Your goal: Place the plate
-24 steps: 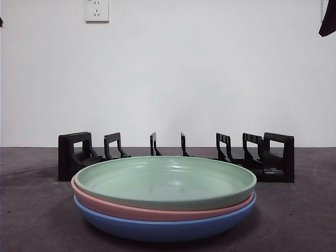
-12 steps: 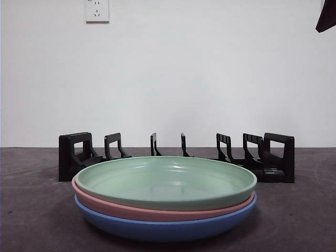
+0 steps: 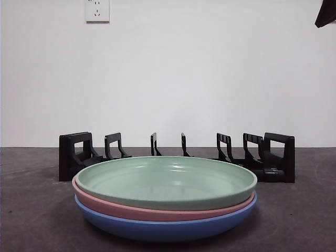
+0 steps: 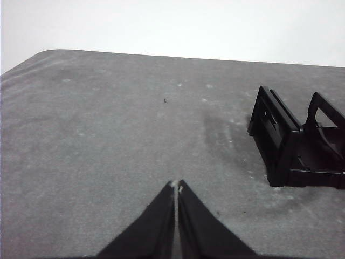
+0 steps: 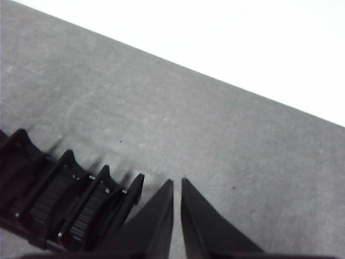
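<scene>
Three plates are stacked at the front of the table: a green plate [image 3: 165,181] on top, a pink plate [image 3: 121,209] under it, a blue plate [image 3: 163,228] at the bottom. Behind them stands a black slotted dish rack [image 3: 73,155]. My right gripper [image 5: 177,183] is shut and empty, high above the rack's end [image 5: 64,208]; its dark tip [image 3: 326,13] shows at the front view's top right corner. My left gripper [image 4: 176,186] is shut and empty over bare table beside the rack's other end [image 4: 294,145].
The dark grey table [image 3: 299,220] runs to a white wall with a socket [image 3: 97,9]. The rack's slots hold nothing.
The dark arm tip at the top right corner of the front view has risen and shows less. The plates and rack have not moved.
</scene>
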Tool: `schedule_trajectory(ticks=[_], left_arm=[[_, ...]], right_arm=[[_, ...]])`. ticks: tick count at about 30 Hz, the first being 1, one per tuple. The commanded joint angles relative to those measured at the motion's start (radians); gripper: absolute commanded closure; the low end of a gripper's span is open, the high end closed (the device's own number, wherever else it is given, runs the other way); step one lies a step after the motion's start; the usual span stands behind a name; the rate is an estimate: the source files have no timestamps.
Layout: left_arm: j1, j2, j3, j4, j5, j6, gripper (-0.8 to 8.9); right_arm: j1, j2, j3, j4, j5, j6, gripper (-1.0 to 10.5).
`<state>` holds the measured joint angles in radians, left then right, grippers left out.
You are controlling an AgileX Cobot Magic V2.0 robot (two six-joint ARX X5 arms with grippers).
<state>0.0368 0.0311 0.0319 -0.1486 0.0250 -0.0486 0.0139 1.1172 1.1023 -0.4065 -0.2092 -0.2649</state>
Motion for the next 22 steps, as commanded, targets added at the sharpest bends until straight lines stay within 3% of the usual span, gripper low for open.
schedule_trajectory(ticks=[1, 7, 9, 12, 16, 19, 22], left_arm=[[0.000, -0.001, -0.018, 0.012, 0.001, -0.009, 8.06], [0.000, -0.001, -0.018, 0.012, 0.001, -0.009, 8.06], [0.000, -0.001, -0.018, 0.012, 0.001, -0.009, 8.06], [0.000, -0.001, -0.018, 0.012, 0.001, -0.009, 8.06], [0.000, -0.001, -0.018, 0.012, 0.001, -0.009, 8.06], [0.000, -0.001, -0.018, 0.012, 0.001, -0.009, 8.06], [0.000, -0.001, -0.018, 0.012, 0.001, -0.009, 8.06]], right_arm=[[0.003, 0.005, 0.010, 0.019, 0.000, -0.004, 9.2], [0.007, -0.054, -0.018, -0.011, 0.018, -0.024, 9.2], [0.011, -0.149, -0.131, 0.027, 0.052, -0.022, 9.2], [0.010, -0.391, -0.442, 0.193, 0.123, -0.010, 9.3], [0.003, -0.844, -0.835, 0.327, 0.139, 0.069, 9.3], [0.003, -1.046, -0.953, 0.293, 0.140, 0.134, 9.2], [0.002, -1.117, -1.014, 0.271, 0.161, 0.171, 9.2]])
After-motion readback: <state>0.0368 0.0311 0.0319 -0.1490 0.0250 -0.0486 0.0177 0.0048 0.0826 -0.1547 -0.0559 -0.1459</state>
